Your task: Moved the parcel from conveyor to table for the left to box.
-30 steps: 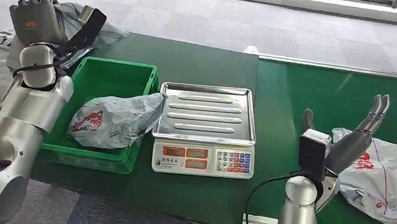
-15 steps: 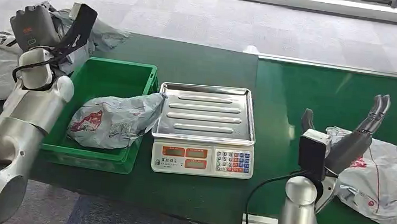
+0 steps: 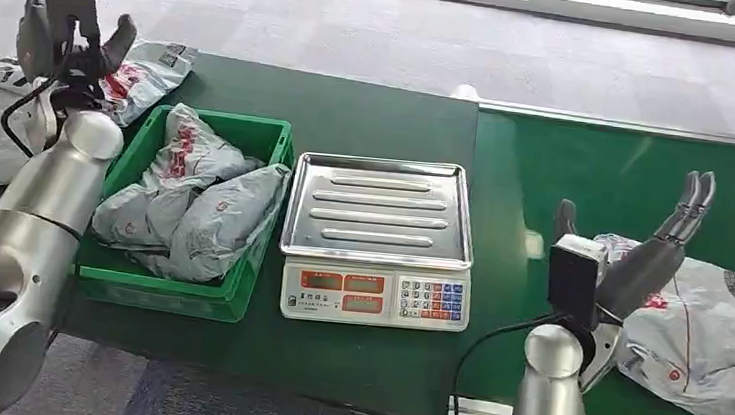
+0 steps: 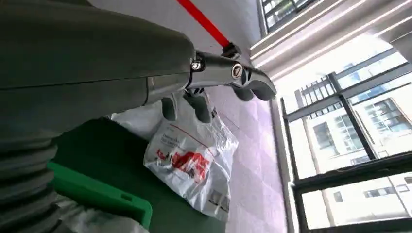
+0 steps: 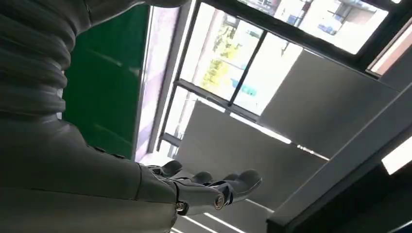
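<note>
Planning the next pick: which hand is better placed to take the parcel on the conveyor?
Right. The right hand is open beside the parcel on the conveyor; the left hand is raised far across, beyond the crate.

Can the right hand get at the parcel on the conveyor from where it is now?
Probably yes. The right hand is open, fingers raised, right at the near end of the parcel on the conveyor. Nothing lies between them, and the scale stands off to the side on the table.
</note>
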`<action>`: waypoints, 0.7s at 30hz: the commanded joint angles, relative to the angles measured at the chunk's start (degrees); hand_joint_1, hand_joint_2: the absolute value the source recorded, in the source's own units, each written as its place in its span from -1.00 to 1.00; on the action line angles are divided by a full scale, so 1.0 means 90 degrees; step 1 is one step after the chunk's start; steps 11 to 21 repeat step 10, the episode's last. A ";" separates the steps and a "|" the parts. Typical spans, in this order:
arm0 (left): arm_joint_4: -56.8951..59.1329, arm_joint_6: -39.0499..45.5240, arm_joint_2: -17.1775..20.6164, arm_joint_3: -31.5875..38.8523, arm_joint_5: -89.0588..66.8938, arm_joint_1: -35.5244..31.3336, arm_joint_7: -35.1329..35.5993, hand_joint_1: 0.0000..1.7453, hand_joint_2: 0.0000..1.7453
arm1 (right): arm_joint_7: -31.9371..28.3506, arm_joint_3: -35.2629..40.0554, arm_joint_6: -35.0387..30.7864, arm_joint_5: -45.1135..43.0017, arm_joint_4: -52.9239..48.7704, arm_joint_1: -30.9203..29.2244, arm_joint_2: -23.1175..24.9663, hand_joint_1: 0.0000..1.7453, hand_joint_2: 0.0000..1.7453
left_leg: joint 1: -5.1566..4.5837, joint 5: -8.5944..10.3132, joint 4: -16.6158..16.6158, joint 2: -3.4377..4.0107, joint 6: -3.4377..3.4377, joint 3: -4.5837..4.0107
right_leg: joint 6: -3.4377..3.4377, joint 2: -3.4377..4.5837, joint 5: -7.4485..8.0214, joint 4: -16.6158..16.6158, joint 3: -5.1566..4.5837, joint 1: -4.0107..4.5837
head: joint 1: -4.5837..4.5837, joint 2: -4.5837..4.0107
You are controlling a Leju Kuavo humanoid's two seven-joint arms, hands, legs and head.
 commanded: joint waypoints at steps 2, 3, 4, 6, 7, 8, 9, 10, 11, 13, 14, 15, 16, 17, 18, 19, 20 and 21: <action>-0.1178 -0.0017 -0.0256 0.1235 -0.6262 0.0353 -0.0751 -1.00 -1.00 | -0.0225 -0.0164 0.0014 -0.0232 0.0367 -0.0104 0.0214 -1.00 1.00 | -0.0001 0.0001 -0.0008 0.0012 0.0006 0.0010 | -0.0011 0.0028 0.0005 -0.0003 0.0001 0.0001 | 0.0000 0.0000; -0.1188 -0.0017 -0.0296 0.1294 -0.6266 0.0350 -0.0798 -1.00 -1.00 | -0.0267 -0.0200 0.0014 -0.0264 0.0390 -0.0110 0.0214 -1.00 1.00 | 0.0001 0.0002 -0.0009 0.0011 0.0007 0.0012 | -0.0014 0.0031 0.0007 -0.0005 0.0002 0.0004 | -0.0002 0.0000; -0.1183 -0.0017 -0.0314 0.1320 -0.6271 0.0354 -0.0822 -1.00 -1.00 | -0.0286 -0.0218 0.0014 -0.0276 0.0389 -0.0107 0.0214 -1.00 1.00 | 0.0001 0.0002 -0.0006 0.0006 0.0004 0.0011 | -0.0012 0.0022 0.0004 -0.0002 0.0002 0.0003 | 0.0000 0.0000; -0.1224 -0.0017 -0.0368 0.1396 -0.6266 0.0387 -0.0877 -1.00 -1.00 | -0.0315 -0.0246 0.0014 -0.0287 0.0393 -0.0101 0.0214 -1.00 1.00 | 0.0000 0.0004 -0.0008 -0.0003 0.0002 0.0014 | -0.0009 0.0007 0.0003 -0.0003 0.0007 0.0001 | 0.0000 0.0000; -0.1261 -0.0017 -0.0396 0.1432 -0.6266 0.0411 -0.0909 -1.00 -1.00 | -0.0327 -0.0254 0.0014 -0.0294 0.0396 -0.0099 0.0214 -1.00 1.00 | 0.0001 0.0007 -0.0013 -0.0005 0.0005 0.0019 | -0.0014 0.0010 0.0006 -0.0008 0.0012 0.0003 | 0.0000 0.0000; -0.1308 -0.0017 -0.0417 0.1467 -0.6272 0.0431 -0.0939 -1.00 -1.00 | -0.0331 -0.0257 0.0014 -0.0295 0.0406 -0.0099 0.0214 -1.00 1.00 | 0.0002 0.0010 -0.0017 -0.0008 0.0007 0.0021 | -0.0017 0.0012 0.0010 -0.0011 0.0013 0.0005 | 0.0000 0.0000; -0.1424 -0.0017 -0.0450 0.1523 -0.6225 0.0465 -0.1007 -1.00 -1.00 | -0.0343 -0.0260 0.0014 -0.0304 0.0416 -0.0094 0.0214 -1.00 1.00 | 0.0000 0.0009 -0.0013 -0.0007 0.0003 0.0017 | -0.0014 0.0010 0.0007 -0.0003 0.0010 0.0002 | -0.0002 0.0000; -0.1686 -0.0017 -0.0517 0.1653 -0.6077 0.0541 -0.1201 -1.00 -1.00 | -0.0370 -0.0261 0.0014 -0.0339 0.0439 -0.0091 0.0214 -1.00 1.00 | 0.0001 0.0012 -0.0016 -0.0009 0.0004 0.0020 | -0.0016 0.0010 0.0009 -0.0006 0.0013 0.0004 | 0.0000 0.0000; -0.1686 -0.0017 -0.0517 0.1653 -0.6077 0.0541 -0.1201 -1.00 -1.00 | -0.0370 -0.0261 0.0014 -0.0339 0.0439 -0.0091 0.0214 -1.00 1.00 | 0.0001 0.0012 -0.0016 -0.0009 0.0004 0.0020 | -0.0016 0.0010 0.0009 -0.0006 0.0013 0.0004 | 0.0000 0.0000; -0.1686 -0.0017 -0.0517 0.1653 -0.6077 0.0541 -0.1201 -1.00 -1.00 | -0.0370 -0.0261 0.0014 -0.0339 0.0439 -0.0091 0.0214 -1.00 1.00 | 0.0001 0.0012 -0.0016 -0.0009 0.0004 0.0020 | -0.0016 0.0010 0.0009 -0.0006 0.0013 0.0004 | 0.0000 0.0000; -0.1686 -0.0017 -0.0517 0.1653 -0.6077 0.0541 -0.1201 -1.00 -1.00 | -0.0370 -0.0261 0.0014 -0.0339 0.0439 -0.0091 0.0214 -1.00 1.00 | 0.0001 0.0012 -0.0016 -0.0009 0.0004 0.0020 | -0.0016 0.0010 0.0009 -0.0006 0.0013 0.0004 | 0.0000 0.0000; -0.1686 -0.0017 -0.0517 0.1653 -0.6077 0.0541 -0.1201 -1.00 -1.00 | -0.0370 -0.0261 0.0014 -0.0339 0.0439 -0.0091 0.0214 -1.00 1.00 | 0.0001 0.0012 -0.0016 -0.0009 0.0004 0.0020 | -0.0016 0.0010 0.0009 -0.0006 0.0013 0.0004 | 0.0000 0.0000; -0.1686 -0.0017 -0.0517 0.1653 -0.6077 0.0541 -0.1201 -1.00 -1.00 | -0.0370 -0.0261 0.0014 -0.0339 0.0439 -0.0091 0.0214 -1.00 1.00 | 0.0001 0.0012 -0.0016 -0.0009 0.0004 0.0020 | -0.0016 0.0010 0.0009 -0.0006 0.0013 0.0004 | 0.0000 0.0000; -0.1686 -0.0017 -0.0517 0.1653 -0.6077 0.0541 -0.1201 -1.00 -1.00 | -0.0370 -0.0261 0.0014 -0.0339 0.0439 -0.0091 0.0214 -1.00 1.00 | 0.0001 0.0012 -0.0016 -0.0009 0.0004 0.0020 | -0.0016 0.0010 0.0009 -0.0006 0.0013 0.0004 | 0.0000 0.0000; -0.1686 -0.0017 -0.0517 0.1653 -0.6077 0.0541 -0.1201 -1.00 -1.00 | -0.0370 -0.0261 0.0014 -0.0339 0.0439 -0.0091 0.0214 -1.00 1.00 | 0.0001 0.0012 -0.0016 -0.0009 0.0004 0.0020 | -0.0016 0.0010 0.0009 -0.0006 0.0013 0.0004 | 0.0000 0.0000; -0.1686 -0.0017 -0.0517 0.1653 -0.6077 0.0541 -0.1201 -1.00 -1.00 | -0.0370 -0.0261 0.0014 -0.0339 0.0439 -0.0091 0.0214 -1.00 1.00 | 0.0001 0.0012 -0.0016 -0.0009 0.0004 0.0020 | -0.0016 0.0010 0.0009 -0.0006 0.0013 0.0004 | 0.0000 0.0000; -0.1686 -0.0017 -0.0517 0.1653 -0.6077 0.0541 -0.1201 -1.00 -1.00 | -0.0370 -0.0261 0.0014 -0.0339 0.0439 -0.0091 0.0214 -1.00 1.00 | 0.0001 0.0012 -0.0016 -0.0009 0.0004 0.0020 | -0.0016 0.0010 0.0009 -0.0006 0.0013 0.0004 | 0.0000 0.0000; -0.1686 -0.0017 -0.0517 0.1653 -0.6077 0.0541 -0.1201 -1.00 -1.00 | -0.0370 -0.0261 0.0014 -0.0339 0.0439 -0.0091 0.0214 -1.00 1.00 | 0.0001 0.0012 -0.0016 -0.0009 0.0004 0.0020 | -0.0016 0.0010 0.0009 -0.0006 0.0013 0.0004 | 0.0000 0.0000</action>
